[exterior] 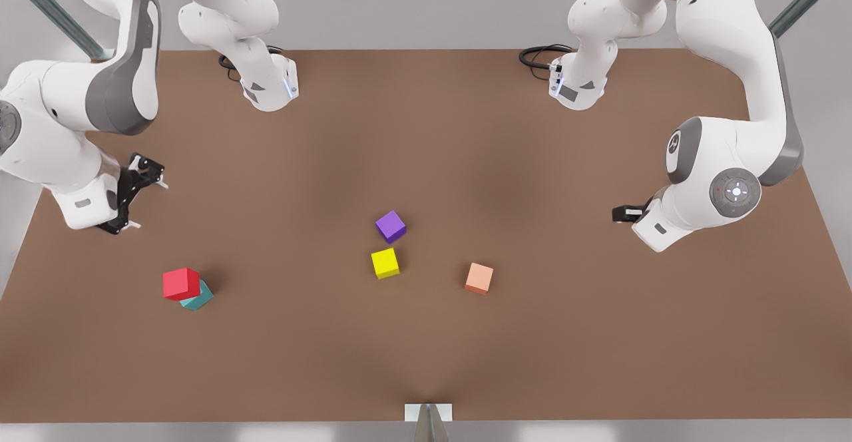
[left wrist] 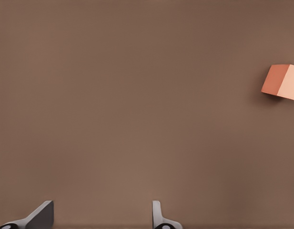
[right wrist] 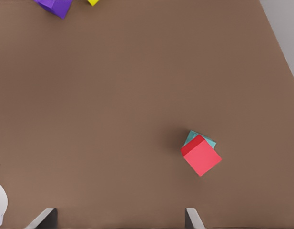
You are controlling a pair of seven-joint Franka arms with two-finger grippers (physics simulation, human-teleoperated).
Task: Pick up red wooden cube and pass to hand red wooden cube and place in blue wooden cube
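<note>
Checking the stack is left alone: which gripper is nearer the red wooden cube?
Right. The right gripper hangs open just beyond the red wooden cube; the left gripper, also open, waits across the table near the peach cube.

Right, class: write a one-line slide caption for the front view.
Red cube stacked on the blue cube; right gripper open nearby, left gripper waiting opposite.

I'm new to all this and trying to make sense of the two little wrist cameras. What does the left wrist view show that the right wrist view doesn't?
The left wrist view alone has the pale orange cube. The right wrist view alone has the red wooden cube stacked on the blue wooden cube, plus parts of the purple cube and yellow cube. Both share the brown table and an open gripper: the left gripper and the right gripper.
</note>
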